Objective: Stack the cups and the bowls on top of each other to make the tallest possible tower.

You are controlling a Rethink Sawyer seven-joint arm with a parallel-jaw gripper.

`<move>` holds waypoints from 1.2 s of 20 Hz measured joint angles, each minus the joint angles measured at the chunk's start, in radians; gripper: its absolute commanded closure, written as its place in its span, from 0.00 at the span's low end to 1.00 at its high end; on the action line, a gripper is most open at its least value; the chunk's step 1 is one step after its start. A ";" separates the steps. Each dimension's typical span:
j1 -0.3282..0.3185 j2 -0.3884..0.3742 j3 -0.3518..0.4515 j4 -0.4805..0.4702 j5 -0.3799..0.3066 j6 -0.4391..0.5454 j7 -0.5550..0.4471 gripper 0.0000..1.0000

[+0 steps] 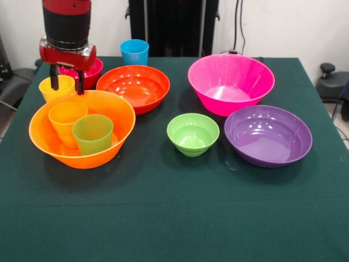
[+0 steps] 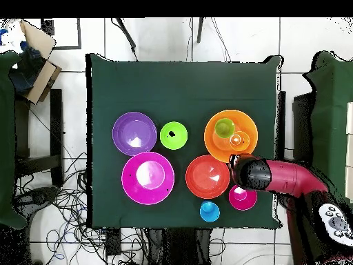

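Observation:
The large orange bowl [image 1: 123,117] stands at the front view's left and holds an orange cup [image 1: 66,121] and a green cup [image 1: 92,132], both upright side by side. My gripper [image 1: 67,83] hangs open just behind the bowl's far rim. Its fingers [image 1: 54,78] stand over the yellow cup [image 1: 50,89]; one looks inside the cup, the other outside its right wall. A small crimson bowl [image 1: 94,72] sits behind the gripper. In the overhead view the arm covers the yellow cup, and the orange bowl [image 2: 248,124] shows the green cup [image 2: 224,128] and orange cup [image 2: 239,140].
The red-orange bowl [image 1: 155,82] sits beside the orange bowl, with a blue cup [image 1: 134,52] behind it. The large pink bowl [image 1: 256,76], the purple bowl [image 1: 294,131] and the small light green bowl [image 1: 192,132] stand to the right.

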 measured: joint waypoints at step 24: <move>-0.039 0.009 0.036 0.008 0.007 0.000 0.000 0.00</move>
